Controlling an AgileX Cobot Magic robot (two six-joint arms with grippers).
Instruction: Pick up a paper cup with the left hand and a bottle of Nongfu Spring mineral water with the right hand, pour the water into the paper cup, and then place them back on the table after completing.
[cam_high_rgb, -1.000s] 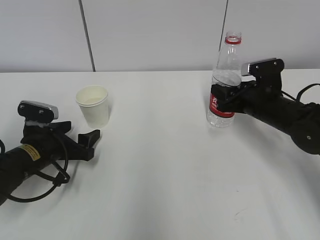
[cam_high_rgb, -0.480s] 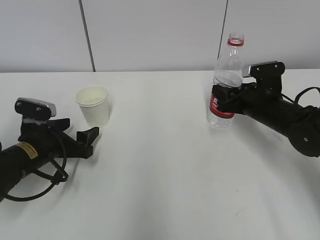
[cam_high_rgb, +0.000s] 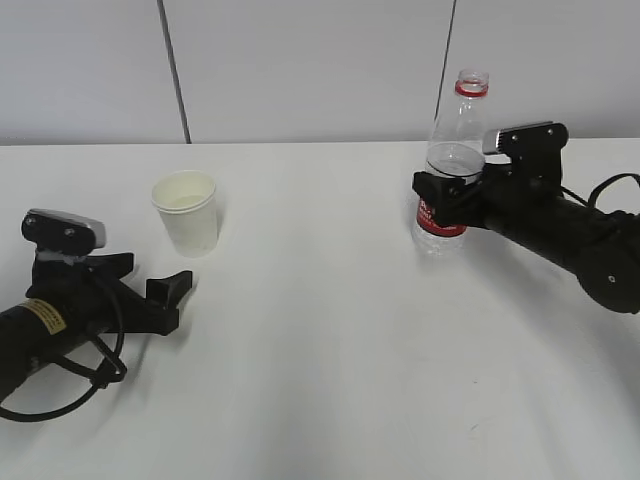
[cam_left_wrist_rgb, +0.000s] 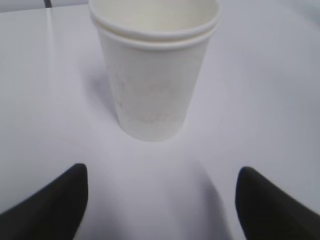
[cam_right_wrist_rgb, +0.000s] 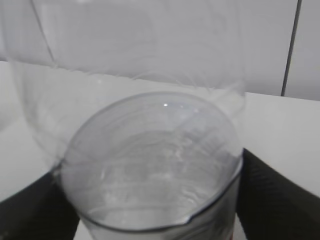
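Bottle (cam_high_rgb: 448, 165) of mineral water is standing upright, neck up, uncapped, with the right hand (cam_high_rgb: 440, 195) open around its labelled middle. One paper cup (cam_high_rgb: 187, 212) is sitting mouth-up on the white table (cam_high_rgb: 320, 350), ahead of the left hand (cam_high_rgb: 165, 290), whose jaws are gaping apart. Pale wall panels are running behind.

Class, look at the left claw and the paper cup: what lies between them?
Nothing but bare white table. In the left wrist view, the open left claw faces the paper cup with only tabletop between; the exterior view agrees.
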